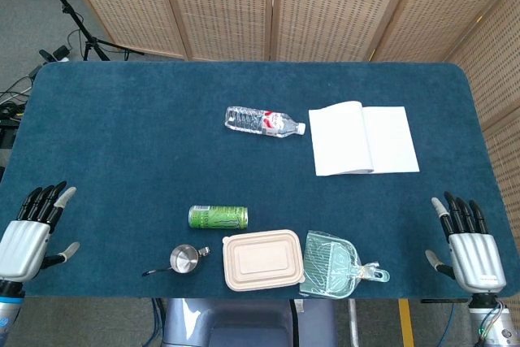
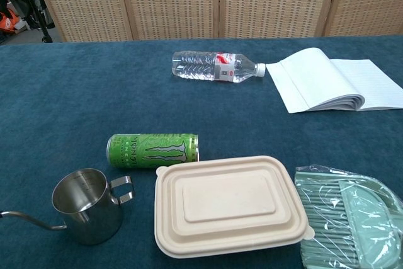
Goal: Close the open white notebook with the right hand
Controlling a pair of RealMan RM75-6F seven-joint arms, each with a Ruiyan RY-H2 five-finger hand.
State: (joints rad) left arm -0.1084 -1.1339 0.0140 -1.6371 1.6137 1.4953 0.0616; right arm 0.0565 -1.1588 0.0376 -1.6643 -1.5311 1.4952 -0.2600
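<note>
Notebook point(image 1: 363, 139) open; right hand point(image 1: 468, 245) far, fingers spread.

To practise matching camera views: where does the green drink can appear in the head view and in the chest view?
Head view: green can lies on its side, lower centre-left, just above the beige lidded box.
Chest view: green can left of centre, just behind the box.
Shared landmark: the box.

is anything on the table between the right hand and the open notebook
Nothing visible. The right hand hovers open at the table's near right edge, and only bare blue cloth lies between it and the white notebook. The green dustpan sits off to the left.
</note>
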